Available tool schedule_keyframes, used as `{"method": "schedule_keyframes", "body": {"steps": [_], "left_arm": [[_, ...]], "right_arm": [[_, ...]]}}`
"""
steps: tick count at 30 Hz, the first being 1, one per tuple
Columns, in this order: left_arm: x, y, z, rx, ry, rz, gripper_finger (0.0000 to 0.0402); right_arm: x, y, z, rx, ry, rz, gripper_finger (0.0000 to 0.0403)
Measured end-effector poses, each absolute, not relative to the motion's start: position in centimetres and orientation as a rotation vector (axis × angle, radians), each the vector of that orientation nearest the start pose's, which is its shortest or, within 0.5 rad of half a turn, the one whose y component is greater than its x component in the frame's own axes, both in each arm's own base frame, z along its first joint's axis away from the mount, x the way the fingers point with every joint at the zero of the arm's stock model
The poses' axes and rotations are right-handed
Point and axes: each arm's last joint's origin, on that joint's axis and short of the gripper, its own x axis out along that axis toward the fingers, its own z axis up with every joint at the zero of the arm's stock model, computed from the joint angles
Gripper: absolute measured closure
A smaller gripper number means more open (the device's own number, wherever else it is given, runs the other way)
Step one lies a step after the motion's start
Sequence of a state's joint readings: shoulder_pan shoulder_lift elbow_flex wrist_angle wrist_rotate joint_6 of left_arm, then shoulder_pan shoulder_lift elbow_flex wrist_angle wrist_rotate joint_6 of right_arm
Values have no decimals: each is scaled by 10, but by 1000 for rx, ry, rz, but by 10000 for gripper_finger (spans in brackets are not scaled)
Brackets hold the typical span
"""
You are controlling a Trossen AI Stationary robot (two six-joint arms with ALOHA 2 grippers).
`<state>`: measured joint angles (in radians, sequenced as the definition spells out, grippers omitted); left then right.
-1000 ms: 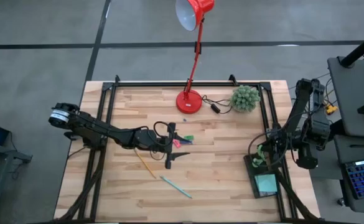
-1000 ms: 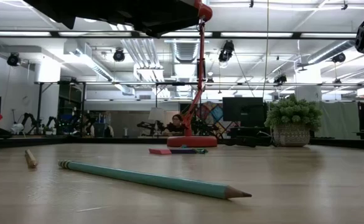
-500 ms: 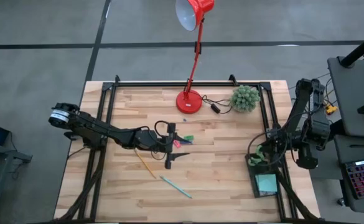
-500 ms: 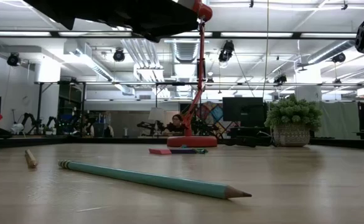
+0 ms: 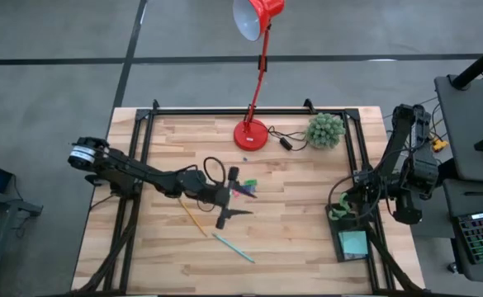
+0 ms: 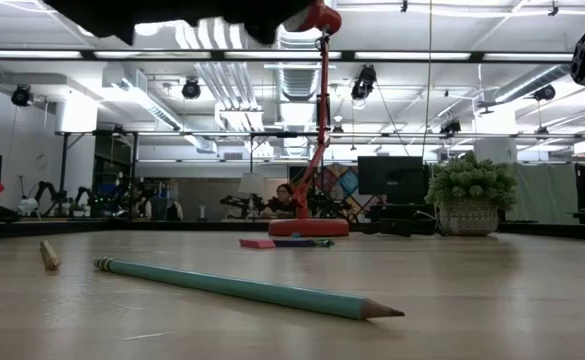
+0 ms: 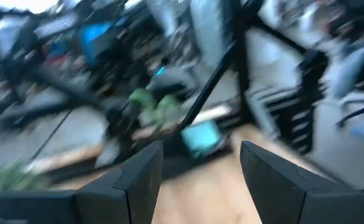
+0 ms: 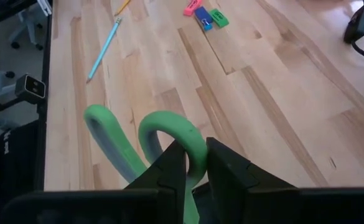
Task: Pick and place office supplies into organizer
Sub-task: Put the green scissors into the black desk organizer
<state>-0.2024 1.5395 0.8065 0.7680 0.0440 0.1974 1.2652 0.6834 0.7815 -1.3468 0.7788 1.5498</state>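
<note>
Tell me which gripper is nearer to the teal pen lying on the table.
Left. The left gripper hangs open above mid-table, just behind the teal pen. The right gripper is far off at the organizer, shut on the green-handled scissors.

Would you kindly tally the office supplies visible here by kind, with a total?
pencils: 2 (teal pencil, yellow pencil)
scissors: 1
sticky-note pad: 1
small pieces: 3 (pink piece, blue piece, green piece)
Total: 7
</note>
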Motion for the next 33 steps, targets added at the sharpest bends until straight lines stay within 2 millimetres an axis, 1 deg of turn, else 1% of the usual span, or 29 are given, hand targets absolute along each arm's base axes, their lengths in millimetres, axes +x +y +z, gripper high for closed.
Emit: {"method": "schedule_keyframes", "body": {"steps": [2, 5, 10, 14, 16, 20, 24, 29, 33], "left_arm": [[333, -70, 248, 214, -84, -289, 201], [357, -71, 241, 237, -87, -293, 201], [408, -70, 223, 240, -65, -281, 201], [443, -67, 222, 242, -124, -335, 201], [457, -67, 223, 244, -148, -375, 201], [484, -68, 222, 247, -186, -375, 201], [505, -70, 216, 248, -209, -370, 211], [524, -67, 208, 200, -209, -368, 259], [534, -63, 208, 153, -220, -369, 296]], "right_arm": [[44, 71, 270, 407, 731, -154, 355], [44, 72, 270, 414, 729, -152, 355], [44, 73, 271, 424, 727, -147, 356], [44, 73, 271, 424, 727, -146, 355], [44, 73, 271, 424, 727, -146, 356], [44, 73, 271, 423, 724, -146, 355], [44, 73, 271, 420, 721, -146, 356], [44, 73, 271, 417, 720, -145, 358], [44, 73, 271, 413, 720, -143, 358]]}}
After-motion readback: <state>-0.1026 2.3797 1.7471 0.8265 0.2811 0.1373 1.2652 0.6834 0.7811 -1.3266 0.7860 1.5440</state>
